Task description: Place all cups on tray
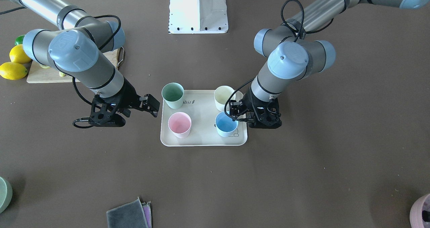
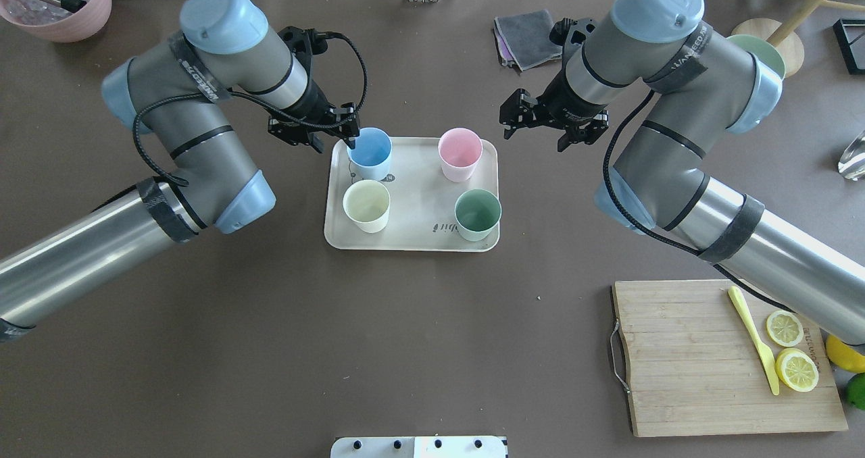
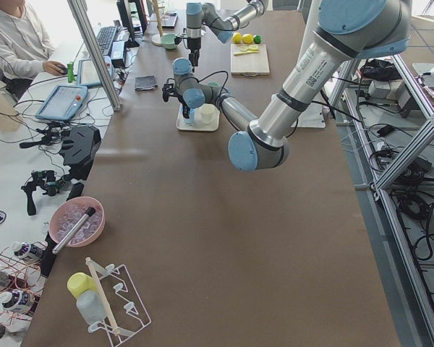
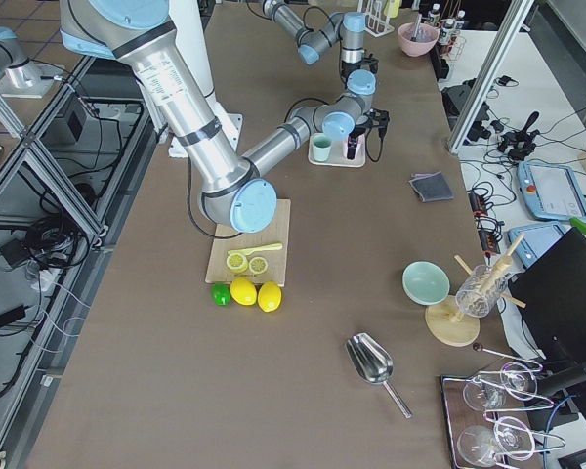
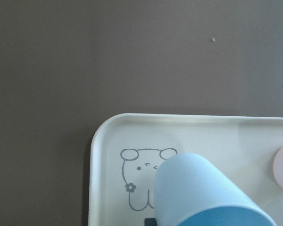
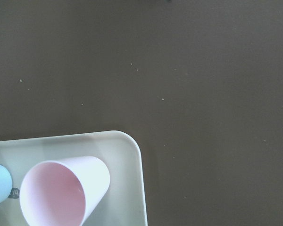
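White mounting plate (image 2: 419,446), middle of the near table edge.

Pink bowl (image 2: 57,12), far left corner.

Left gripper (image 2: 346,132): fingers opening just above the rim of the light blue cup (image 2: 370,153). That cup stands upright at the tray's far left corner, partly over a bunny drawing (image 5: 141,181).

Tray (image 2: 412,194): beige with a cream rim, mid-table toward the far edge. Its lettering is partly hidden and only "bit" is legible.

Also on it, all upright and apart:
- cream white cup (image 2: 366,205), near left
- pale pink cup (image 2: 459,153), far right
- mint green cup (image 2: 478,213), near right

Folded grey cloth (image 2: 527,36), far edge.

Right gripper (image 2: 534,137): fingers spread, holding nothing, over bare table just beside the tray's right end.

Wooden cutting board (image 2: 689,357), near right corner, carrying two lemon halves (image 2: 791,350) and a yellow knife (image 2: 753,340).

Surface: matte dark brown covering, lightly specked.

Room: cables and equipment beyond the far edge.
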Robot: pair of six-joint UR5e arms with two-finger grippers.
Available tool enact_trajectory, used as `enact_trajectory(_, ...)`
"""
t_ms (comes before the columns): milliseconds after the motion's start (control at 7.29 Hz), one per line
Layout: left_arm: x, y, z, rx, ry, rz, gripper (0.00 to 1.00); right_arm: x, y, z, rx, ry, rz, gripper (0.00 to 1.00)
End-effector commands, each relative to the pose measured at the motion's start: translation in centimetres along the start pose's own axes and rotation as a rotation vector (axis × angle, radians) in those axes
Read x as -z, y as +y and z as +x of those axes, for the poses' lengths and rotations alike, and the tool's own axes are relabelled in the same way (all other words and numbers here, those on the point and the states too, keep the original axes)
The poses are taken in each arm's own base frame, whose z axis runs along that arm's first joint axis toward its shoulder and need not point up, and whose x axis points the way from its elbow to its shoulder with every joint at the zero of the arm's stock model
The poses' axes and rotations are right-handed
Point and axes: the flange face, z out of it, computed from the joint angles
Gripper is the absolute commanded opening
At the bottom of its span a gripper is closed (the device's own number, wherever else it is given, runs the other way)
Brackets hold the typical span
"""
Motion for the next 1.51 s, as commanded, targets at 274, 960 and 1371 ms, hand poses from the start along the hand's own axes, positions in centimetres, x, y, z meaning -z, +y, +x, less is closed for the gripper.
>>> enact_trajectory(274,8.5,-1.5,-21.0,-0.157,-0.054,0.032,0.98,4.2,-0.7,12.4,0.102,0.041,0.026,1.0)
enact_trajectory(960,20.4,0.8,-49.9,-0.354,-0.181,0.014,0.98,12.6,-0.8,36.1,0.273,0.102,0.02,1.0)
enact_trajectory(1371,21.0,5.3,-57.3,-0.381,-0.207,-0.016,0.98,14.2,-0.6,39.7,0.273,0.122,0.031,1.0)
